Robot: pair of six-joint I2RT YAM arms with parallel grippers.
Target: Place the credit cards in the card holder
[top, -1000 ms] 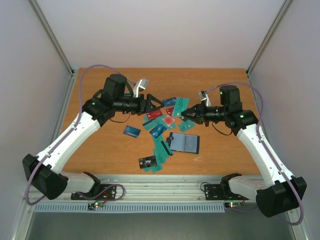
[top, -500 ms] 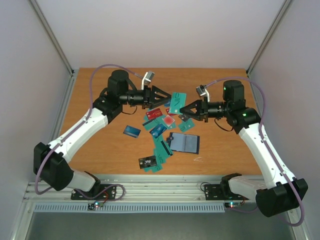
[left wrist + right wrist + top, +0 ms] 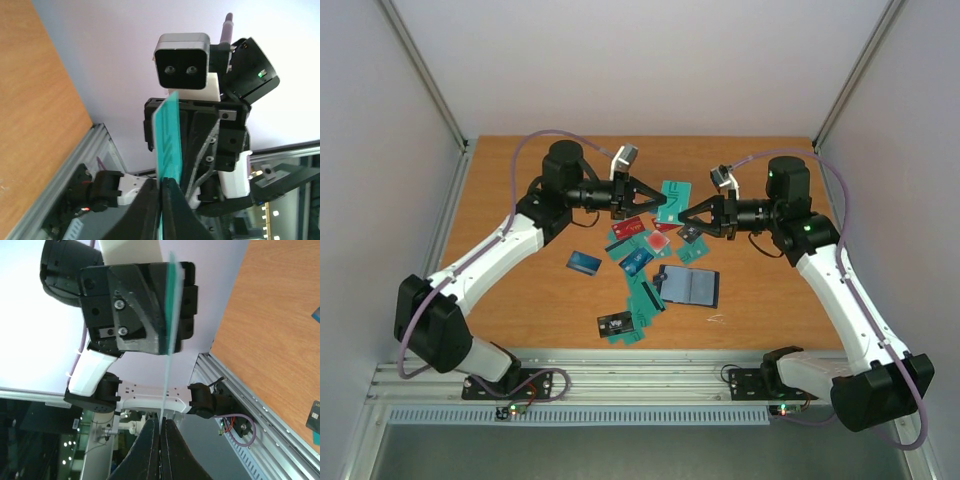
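Left gripper (image 3: 658,206): clenched on the near end of a teal card (image 3: 673,198). A second earlier its jaws had stood wide; they had since closed onto the card.
Right gripper (image 3: 686,216): pinched thin on the opposite end of the same card, as it had been a second earlier.
Teal card: held in the air between the two grippers, above the far middle of the table (image 3: 520,290), touching nothing else.
Card holder (image 3: 689,286): lay flat toward the near edge, right of centre, well below the held card.
Loose cards (image 3: 636,262): scattered mid-table, left of and beyond the holder.
Meaning: looked like a hand-over or regrip. Both grippers gripped one card, and none seemed to be in the holder yet.
Next, likely: one gripper lets go; the other carries the card to the holder.
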